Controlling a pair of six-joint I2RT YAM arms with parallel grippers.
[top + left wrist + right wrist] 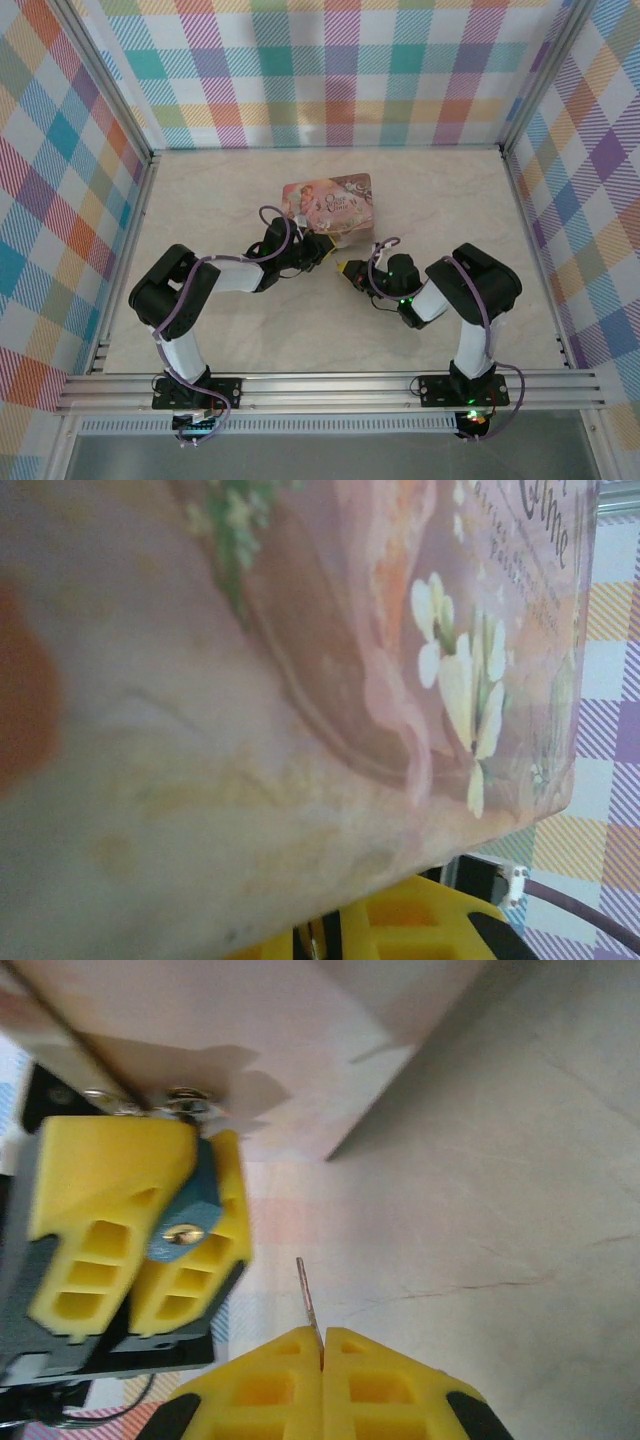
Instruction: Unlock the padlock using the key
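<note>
**Right gripper holds the key, close to the lock**

Right gripper sits at the bottom of the right wrist view. Its two yellow fingers are pressed together, and they pinch the key. The key is thin and sticks up out of the fingers, leaning a little to the left.

Up and to the left of it is the left gripper. Its yellow fingers squeeze the small blue padlock between them. The round keyhole faces the camera. The shackle at the top looks hooked to the pink tin, which fills the top of the frame above the pale table.

In the top view the two grippers meet in the middle, just below the tin.

The key is near the padlock but does not touch it. I think the step now is lining up the key. Next, the tip has to turn toward the keyhole and slide in straight. That hole is tiny, so the move must be slow and careful, while the other fingers hold the padlock steady.
</note>
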